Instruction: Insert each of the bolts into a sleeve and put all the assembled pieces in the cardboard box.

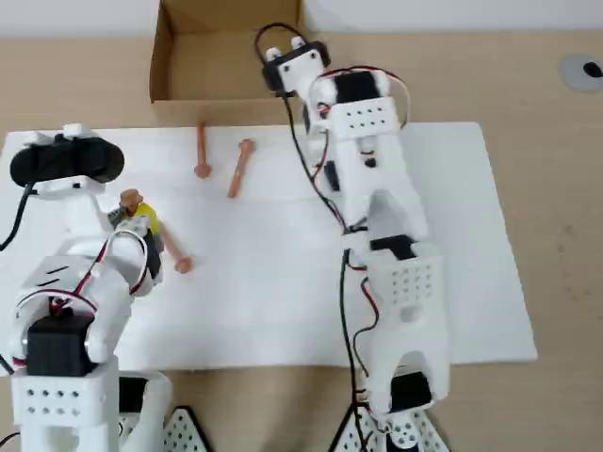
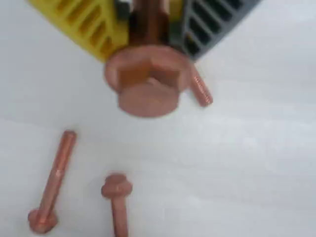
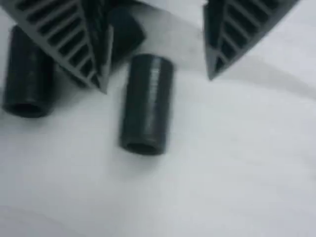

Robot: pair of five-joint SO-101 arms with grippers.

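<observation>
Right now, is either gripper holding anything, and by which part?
The left gripper holds a copper bolt by its shank, just behind the head. The right gripper is open and holds nothing.

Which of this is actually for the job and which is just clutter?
For the job:
- held bolt in the left gripper
- three loose bolts
- three black sleeves at the open right gripper
- cardboard box

Lying about:
- white mat
- grey disc in the tabletop
</observation>
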